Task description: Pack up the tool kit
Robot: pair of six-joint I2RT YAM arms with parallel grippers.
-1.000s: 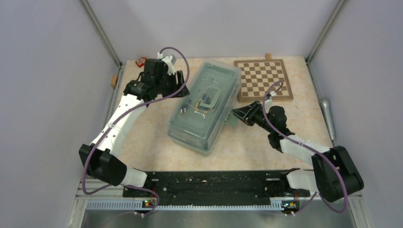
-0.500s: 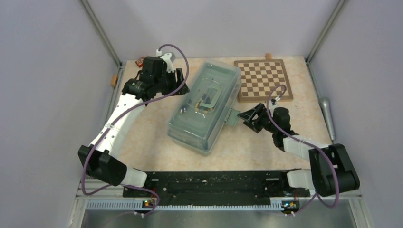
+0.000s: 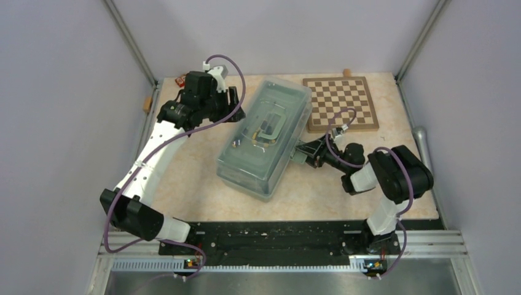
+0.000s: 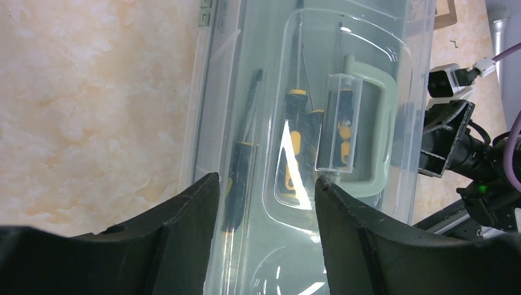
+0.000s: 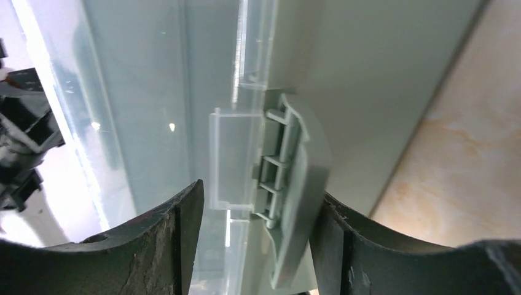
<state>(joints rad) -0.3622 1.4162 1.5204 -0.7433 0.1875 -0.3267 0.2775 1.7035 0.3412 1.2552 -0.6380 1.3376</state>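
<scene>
Right gripper: 2 dark fingers parted, straddling the pale-green latch on the toolbox. A sliver of gap shows on 1 side of the latch, so it is not clamped and nothing is held. Behind the fingers the wrist lies low and level, aimed at the box's right long side. The arm is folded tight, elbow bunched high above its base.

Left gripper: fingers spread wide and empty, hanging over the translucent lid at the box's far-left end. Its wrist bends right towards the box. The long white link runs back along the left edge of the table to the base.

The toolbox sits diagonal mid-table with the lid down. Yellow-black screwdrivers are visible through the lid, lying lengthwise beside the green carry handle. The chessboard lies just beyond the box's far-right corner.
</scene>
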